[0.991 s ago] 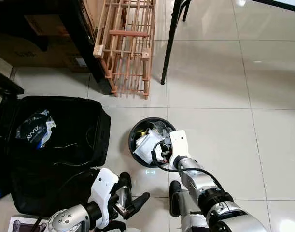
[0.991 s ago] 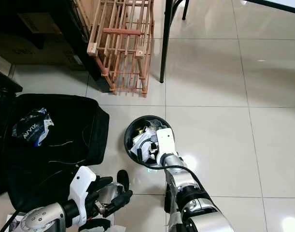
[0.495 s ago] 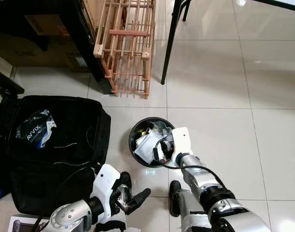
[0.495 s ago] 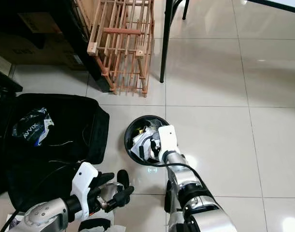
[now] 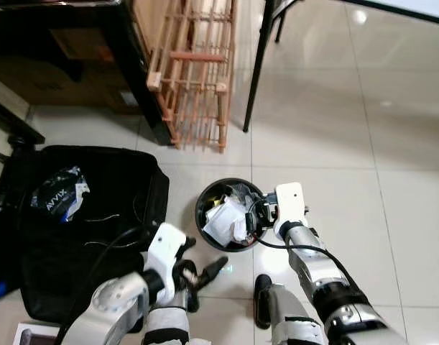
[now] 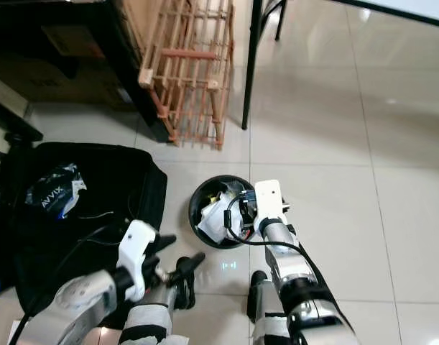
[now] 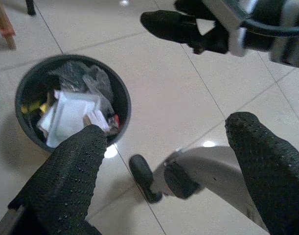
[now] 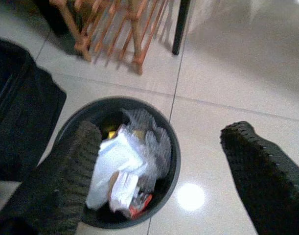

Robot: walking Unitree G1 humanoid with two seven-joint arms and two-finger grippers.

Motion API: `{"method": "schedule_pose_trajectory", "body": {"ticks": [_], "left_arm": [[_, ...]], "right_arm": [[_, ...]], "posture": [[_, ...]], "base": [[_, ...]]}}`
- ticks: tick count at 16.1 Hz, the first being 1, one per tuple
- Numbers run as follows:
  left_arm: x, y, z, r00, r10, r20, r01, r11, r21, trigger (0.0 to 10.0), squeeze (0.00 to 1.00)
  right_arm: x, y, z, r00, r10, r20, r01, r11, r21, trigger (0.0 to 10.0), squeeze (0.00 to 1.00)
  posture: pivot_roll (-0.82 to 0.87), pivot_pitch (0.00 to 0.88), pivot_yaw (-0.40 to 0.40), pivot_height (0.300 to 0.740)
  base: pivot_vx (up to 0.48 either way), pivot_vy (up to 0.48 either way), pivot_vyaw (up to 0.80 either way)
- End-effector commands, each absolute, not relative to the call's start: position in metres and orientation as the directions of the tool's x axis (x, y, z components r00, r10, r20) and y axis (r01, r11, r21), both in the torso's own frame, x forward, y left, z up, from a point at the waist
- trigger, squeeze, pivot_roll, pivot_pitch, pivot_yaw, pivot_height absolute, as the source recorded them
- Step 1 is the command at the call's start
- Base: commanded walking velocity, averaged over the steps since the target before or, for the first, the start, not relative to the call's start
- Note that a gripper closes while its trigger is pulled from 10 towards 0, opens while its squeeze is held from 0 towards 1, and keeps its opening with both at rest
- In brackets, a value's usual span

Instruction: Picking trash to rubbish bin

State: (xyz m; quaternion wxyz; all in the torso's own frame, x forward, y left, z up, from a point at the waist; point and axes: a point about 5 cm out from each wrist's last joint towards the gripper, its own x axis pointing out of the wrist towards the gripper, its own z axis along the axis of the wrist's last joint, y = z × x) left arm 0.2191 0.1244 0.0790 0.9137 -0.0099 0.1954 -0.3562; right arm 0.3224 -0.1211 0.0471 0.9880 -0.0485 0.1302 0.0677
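Observation:
A round black rubbish bin stands on the tiled floor, full of crumpled white paper and clear plastic. My right gripper hovers at the bin's right rim; its white wrist block sits just beyond. In the right wrist view the right gripper is open, its fingers wide apart above the bin and holding nothing. My left gripper is low over the floor, nearer me than the bin. It is open in the left wrist view, with the bin beyond it.
An open black suitcase lies left of the bin with a printed packet inside. A wooden rack leans on a dark cabinet behind. A black table leg stands at the back. Bare tiles spread to the right.
The camera has shifted a little. My right gripper has drawn rightward, from over the bin's middle to its right rim. My left gripper has come forward toward the bin.

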Motion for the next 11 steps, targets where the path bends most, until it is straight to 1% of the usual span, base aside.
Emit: {"method": "schedule_pose_trajectory", "body": {"ticks": [1, 5, 6, 9, 11], "left_arm": [[0.220, 0.128, 0.072, 0.685, -0.627, -0.371, 0.625, 0.767, -0.141, 10.0, 0.00], [0.247, 0.133, 0.079, 0.783, -0.539, -0.311, 0.551, 0.832, -0.054, 10.0, 0.00], [0.258, 0.135, 0.084, 0.829, -0.488, -0.274, 0.501, 0.865, -0.024, 10.0, 0.00], [0.268, 0.139, 0.086, 0.875, -0.419, -0.243, 0.435, 0.900, 0.013, 10.0, 0.00], [0.271, 0.143, 0.086, 0.904, -0.362, -0.228, 0.376, 0.926, 0.022, 10.0, 0.00]], "right_arm": [[0.317, -0.125, 0.045, 0.961, 0.094, -0.260, -0.116, 0.991, -0.072, 10.0, 1.00], [0.315, -0.143, 0.072, 0.991, 0.028, -0.134, -0.042, 0.994, -0.104, 10.0, 1.00], [0.314, -0.154, 0.086, 0.996, -0.002, -0.089, -0.008, 0.993, -0.114, 10.0, 1.00], [0.307, -0.168, 0.103, 0.999, -0.024, -0.045, 0.018, 0.992, -0.126, 10.0, 1.00], [0.293, -0.176, 0.113, 0.999, -0.045, -0.018, 0.043, 0.991, -0.129, 10.0, 1.00]], "posture": [[0.12, 0.241, 0.039, 0.740], [0.10, 0.172, 0.031, 0.740], [0.09, 0.147, 0.022, 0.740], [0.07, 0.122, 0.013, 0.740], [0.05, 0.107, 0.015, 0.740]], "base": [[0.000, 0.000, 0.00], [0.000, 0.000, 0.00], [0.000, 0.000, 0.00], [0.000, 0.000, 0.00], [0.000, 0.000, 0.00]]}}
